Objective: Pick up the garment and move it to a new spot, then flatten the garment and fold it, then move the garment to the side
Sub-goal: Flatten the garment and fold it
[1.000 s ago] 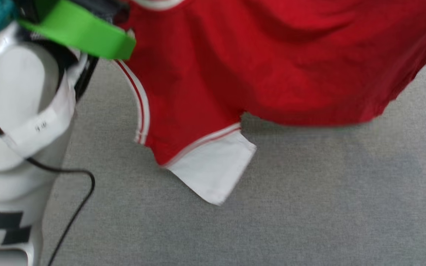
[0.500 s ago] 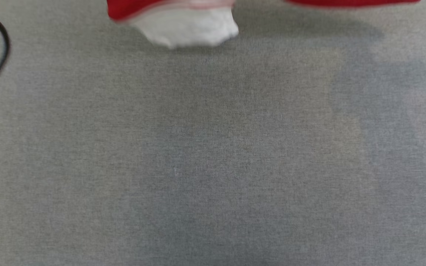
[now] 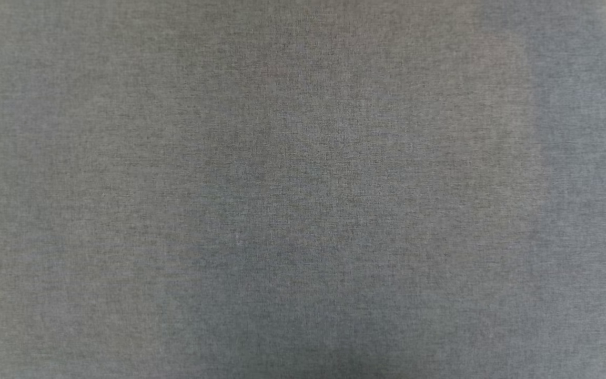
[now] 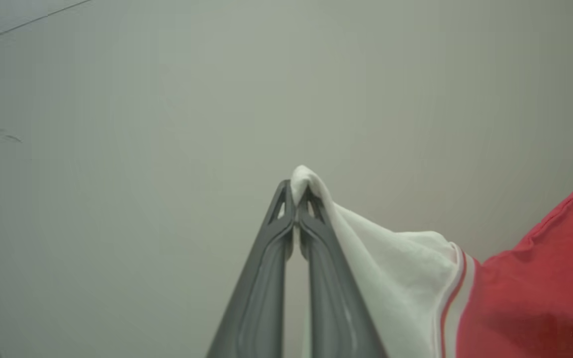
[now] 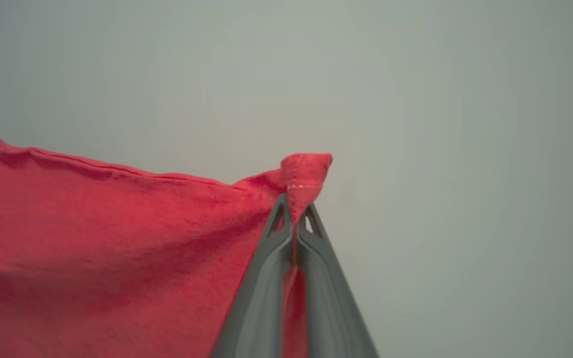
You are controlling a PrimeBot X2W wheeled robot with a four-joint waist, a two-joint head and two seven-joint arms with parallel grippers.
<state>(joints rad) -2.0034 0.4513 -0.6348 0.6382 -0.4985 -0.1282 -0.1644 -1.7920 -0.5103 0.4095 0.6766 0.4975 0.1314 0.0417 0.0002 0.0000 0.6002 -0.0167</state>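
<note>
Red jersey [image 4: 540, 298] being pinched at two points: white sleeve [image 4: 396, 278] tip being clamped by left tool [image 4: 296, 191], red hemmed corner [image 5: 306, 174] being clamped by right tool [image 5: 295, 209].

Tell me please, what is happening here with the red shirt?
The robot holds a red T-shirt with both arms. The left tool is shut on the tip of its white sleeve, and the right tool is shut on a red hemmed corner. From each grip the cloth runs away sideways, towards the other arm. The head view looks down on a plain grey surface, so the shirt is probably held up and not yet laid down.
</note>
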